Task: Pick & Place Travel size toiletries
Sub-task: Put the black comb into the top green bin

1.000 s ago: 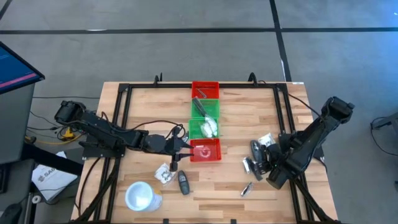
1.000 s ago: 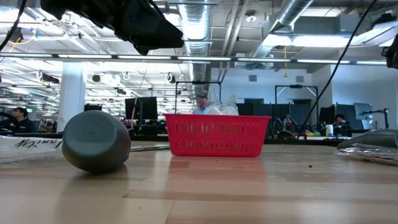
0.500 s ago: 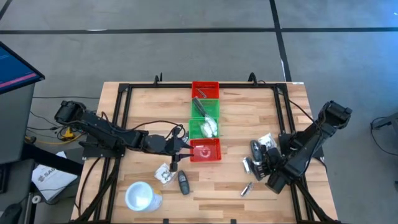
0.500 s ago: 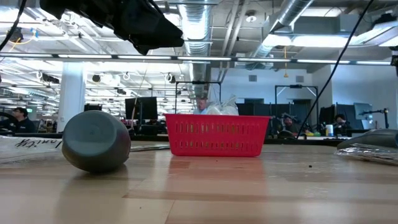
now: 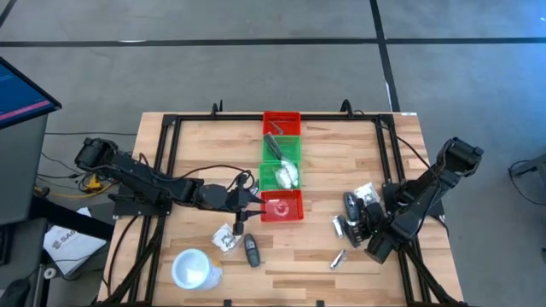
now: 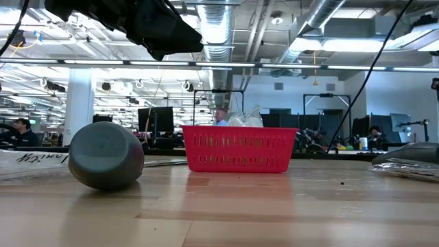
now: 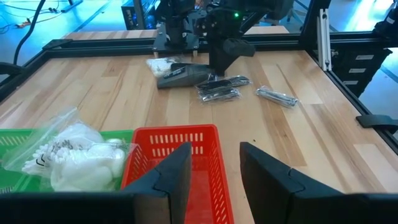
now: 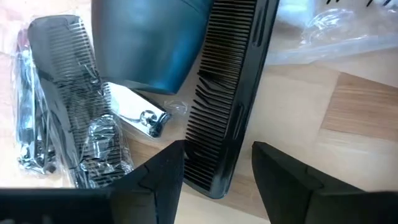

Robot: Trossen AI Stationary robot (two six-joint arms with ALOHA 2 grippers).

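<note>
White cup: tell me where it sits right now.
In the high view the white cup sits near the table's front edge on the left side, just beside the clear packet and a black oblong piece.

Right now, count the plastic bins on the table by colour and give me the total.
Red bins: 2
Green bins: 2, set end to end as far as the high view shows
Total: 4
</note>
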